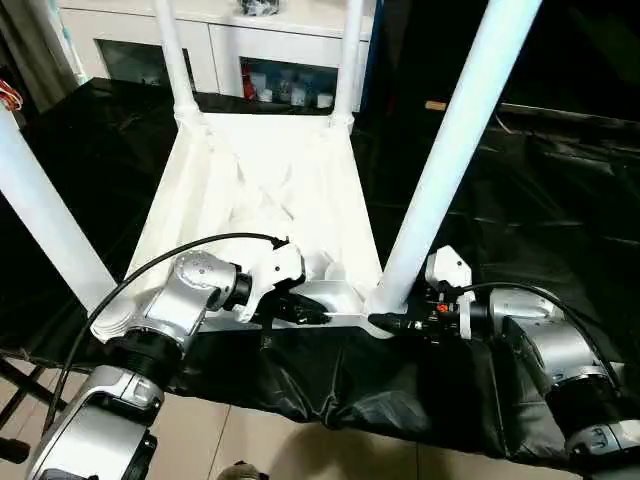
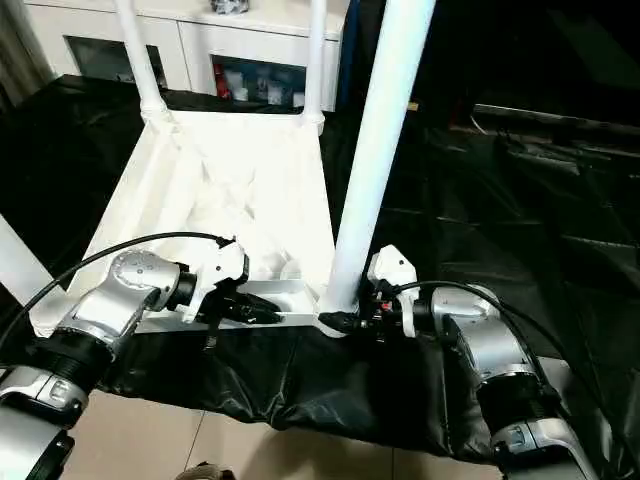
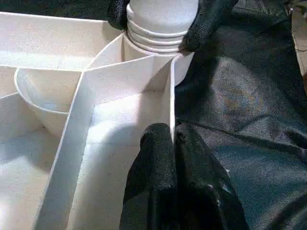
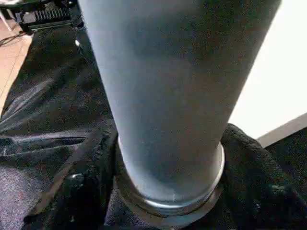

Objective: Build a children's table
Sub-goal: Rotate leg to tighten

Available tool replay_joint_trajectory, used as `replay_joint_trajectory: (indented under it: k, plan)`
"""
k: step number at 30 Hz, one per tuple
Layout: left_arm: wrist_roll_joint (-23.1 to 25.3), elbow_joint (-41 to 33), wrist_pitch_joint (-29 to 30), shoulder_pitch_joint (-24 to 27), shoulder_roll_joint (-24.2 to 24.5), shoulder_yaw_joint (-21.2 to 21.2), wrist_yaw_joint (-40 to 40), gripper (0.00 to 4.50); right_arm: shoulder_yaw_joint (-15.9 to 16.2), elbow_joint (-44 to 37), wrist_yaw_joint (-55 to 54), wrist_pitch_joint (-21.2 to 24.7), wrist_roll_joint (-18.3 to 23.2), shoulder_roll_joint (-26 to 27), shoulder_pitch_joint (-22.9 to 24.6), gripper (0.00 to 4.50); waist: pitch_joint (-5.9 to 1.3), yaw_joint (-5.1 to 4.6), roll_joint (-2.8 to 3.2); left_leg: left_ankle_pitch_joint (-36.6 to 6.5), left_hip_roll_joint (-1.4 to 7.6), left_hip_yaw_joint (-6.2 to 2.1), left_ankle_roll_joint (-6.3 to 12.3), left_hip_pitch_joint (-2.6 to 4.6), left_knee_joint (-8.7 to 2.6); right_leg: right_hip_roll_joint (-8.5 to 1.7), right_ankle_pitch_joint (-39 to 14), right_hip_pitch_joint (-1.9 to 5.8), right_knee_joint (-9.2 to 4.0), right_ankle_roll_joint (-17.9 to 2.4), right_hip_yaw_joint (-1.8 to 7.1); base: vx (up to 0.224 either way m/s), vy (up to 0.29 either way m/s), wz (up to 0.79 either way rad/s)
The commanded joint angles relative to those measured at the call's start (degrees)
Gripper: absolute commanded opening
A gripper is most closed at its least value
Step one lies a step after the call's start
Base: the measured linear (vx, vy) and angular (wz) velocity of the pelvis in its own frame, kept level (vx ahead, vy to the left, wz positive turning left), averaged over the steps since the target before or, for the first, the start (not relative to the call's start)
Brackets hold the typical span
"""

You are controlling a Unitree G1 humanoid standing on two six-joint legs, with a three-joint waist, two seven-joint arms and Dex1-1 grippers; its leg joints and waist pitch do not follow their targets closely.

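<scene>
Upside-down children's table (image 1: 262, 190) lies on black sheeting (image 1: 520, 200), four legs pointing up, a white cabinet (image 1: 215, 45) at 12 o'clock beyond it. Left end effector (image 1: 318, 311) is pinched tight on a thin rib of the near rim. Right end effector (image 1: 385, 322) has its fingers (image 3: 208, 19) spread around the base of the near right leg (image 1: 450, 150).
</scene>
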Motion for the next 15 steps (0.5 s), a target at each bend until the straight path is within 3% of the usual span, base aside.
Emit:
replay_joint_trajectory:
  k: [1,3,6,7,10,11,12,15]
  plan:
    - [-0.3,0.2,-1.3,-0.7,-1.7,-0.4,1.6,0.0,2.0,-0.9,1.6,-0.2,0.2,1.2,1.3,2.74,-3.44,0.05,-0.51,-11.9,3.24,-1.03,3.23,0.94,-3.36,-3.75,-10.6,2.59,-3.52,-13.3,2.49,0.0,0.0,0.0]
    - [0.3,0.8,-1.1,-1.0,-2.5,-0.1,4.2,0.0,1.6,-1.2,0.3,0.2,0.4,1.8,1.9,2.72,-3.43,0.12,-0.17,-12.3,3.32,-1.1,2.89,1.03,-3.46,-3.7,-11.0,2.53,-3.55,-13.1,2.5,0.0,0.0,0.0]
    - [1.3,2.6,-0.4,-2.0,-4.7,0.8,10.3,0.0,0.3,-0.1,-5.5,-1.3,-0.4,4.1,2.8,2.7,-3.03,0.03,-0.23,-15.9,3.3,-1.19,1.63,1.32,-3.82,-3.81,-15.5,2.26,-4.26,-12.3,2.6,0.0,0.0,0.0]
    - [1.9,3.2,-0.4,-2.5,-5.8,1.1,13.4,0.0,-0.6,0.7,-9.0,-1.7,-0.8,5.5,2.9,2.7,-2.93,-0.21,-0.21,-18.6,3.16,-1.45,0.27,1.55,-4.03,-4.02,-21.1,2.17,-4.89,-10.7,2.57,0.0,0.0,0.0]
    - [3.1,4.0,1.6,-3.4,-8.3,1.3,18.7,0.0,-2.8,3.1,-18.5,-1.8,-1.8,9.3,2.2,2.69,-2.9,-0.63,-0.31,-20.4,3.11,-1.79,-0.89,1.67,-4.19,-4.13,-24.8,2.01,-5.32,-9.4,2.49,0.0,0.0,0.0]
    - [3.4,4.3,2.5,-3.8,-9.4,1.3,20.6,0.0,-3.7,4.2,-22.4,-1.5,-1.9,11.0,1.7,2.69,-2.88,-0.92,-0.74,-20.3,3.12,-1.83,-0.96,1.48,-4.29,-4.08,-25.5,1.99,-5.35,-8.7,2.5,0.0,0.0,0.0]
    - [3.6,4.6,2.7,-4.1,-10.0,1.4,21.8,0.0,-4.2,4.8,-24.7,-1.4,-2.1,12.0,1.4,2.69,-2.87,-1.03,-0.45,-20.9,3.1,-1.96,-1.24,1.66,-4.31,-4.16,-26.5,1.78,-5.51,-8.3,2.46,0.0,0.0,0.0]
    - [3.8,5.5,4.0,-4.9,-12.6,1.8,25.6,0.0,-6.2,7.9,-35.6,-0.1,-3.1,16.5,-0.5,2.69,-2.9,-1.73,-0.55,-20.8,2.98,-1.95,-1.41,1.41,-4.35,-4.08,-26.3,1.74,-5.55,-8.1,2.48,0.0,0.0,0.0]
